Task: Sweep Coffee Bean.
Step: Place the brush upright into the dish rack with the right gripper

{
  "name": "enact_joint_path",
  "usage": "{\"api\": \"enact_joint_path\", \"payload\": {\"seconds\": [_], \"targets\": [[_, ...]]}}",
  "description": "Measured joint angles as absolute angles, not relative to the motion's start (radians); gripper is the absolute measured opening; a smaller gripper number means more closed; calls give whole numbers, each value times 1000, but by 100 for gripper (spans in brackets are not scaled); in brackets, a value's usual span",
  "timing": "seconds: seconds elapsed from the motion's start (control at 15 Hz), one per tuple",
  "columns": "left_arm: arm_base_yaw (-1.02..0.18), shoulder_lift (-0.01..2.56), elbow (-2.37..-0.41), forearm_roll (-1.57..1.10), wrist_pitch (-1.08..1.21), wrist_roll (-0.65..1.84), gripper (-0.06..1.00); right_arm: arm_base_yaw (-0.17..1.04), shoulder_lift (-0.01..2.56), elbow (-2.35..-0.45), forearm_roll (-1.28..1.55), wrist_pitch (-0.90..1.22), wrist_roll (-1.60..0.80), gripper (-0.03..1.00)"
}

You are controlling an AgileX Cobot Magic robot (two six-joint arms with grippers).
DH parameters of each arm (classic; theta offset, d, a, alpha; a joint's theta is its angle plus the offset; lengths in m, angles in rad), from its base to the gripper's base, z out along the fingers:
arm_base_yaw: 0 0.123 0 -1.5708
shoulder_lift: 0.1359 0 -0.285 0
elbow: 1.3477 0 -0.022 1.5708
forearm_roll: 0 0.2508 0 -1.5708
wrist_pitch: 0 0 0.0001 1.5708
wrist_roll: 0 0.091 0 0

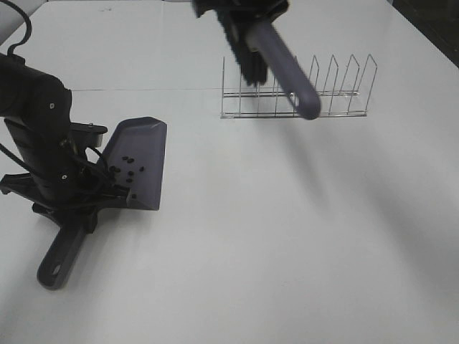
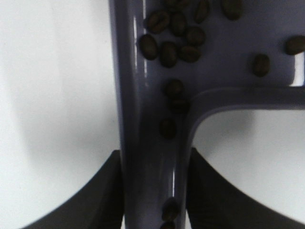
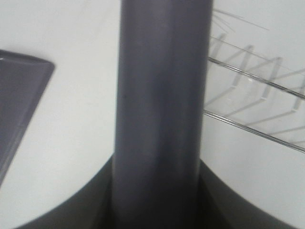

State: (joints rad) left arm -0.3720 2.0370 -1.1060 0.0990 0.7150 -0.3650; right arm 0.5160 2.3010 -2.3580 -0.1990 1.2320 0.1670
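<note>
The grey-purple dustpan (image 1: pixel 140 154) rests on the white table at the left, with several coffee beans (image 1: pixel 126 169) lying in it. My left gripper (image 1: pixel 80 206) is shut on the dustpan's handle (image 1: pixel 61 259). In the left wrist view my left gripper (image 2: pixel 155 191) clamps the handle (image 2: pixel 150 157), with black fingers (image 2: pixel 102 195) on either side, and the beans (image 2: pixel 174 40) sit in the pan and along the handle channel. My right gripper (image 1: pixel 240 11) is at the top, shut on the brush (image 1: pixel 285 68) and holding it in the air over the rack. The brush handle (image 3: pixel 159 114) fills the right wrist view.
A wire rack (image 1: pixel 297 97) with upright dividers stands at the back centre-right, under the brush; it also shows in the right wrist view (image 3: pixel 252 95). A corner of the dustpan (image 3: pixel 19 90) shows there too. The white table (image 1: pixel 301 236) spreads out in front.
</note>
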Motion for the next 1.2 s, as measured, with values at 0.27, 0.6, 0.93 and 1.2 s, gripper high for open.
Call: {"api": "enact_joint_path", "payload": {"seconds": [0.27, 0.6, 0.93, 1.2], "targets": [[-372, 2037, -1106, 99, 715, -365, 35, 366, 2121, -2108, -179, 1232, 167, 30], [-372, 2037, -1106, 99, 715, -365, 35, 262, 1939, -1762, -172, 1237, 167, 30], [-372, 2037, -1106, 99, 715, -365, 35, 264, 1940, -1659, -167, 1234, 164, 30], [-372, 2037, -1106, 99, 715, -365, 35, 264, 2027, -1659, -170, 1233, 117, 30]]}}
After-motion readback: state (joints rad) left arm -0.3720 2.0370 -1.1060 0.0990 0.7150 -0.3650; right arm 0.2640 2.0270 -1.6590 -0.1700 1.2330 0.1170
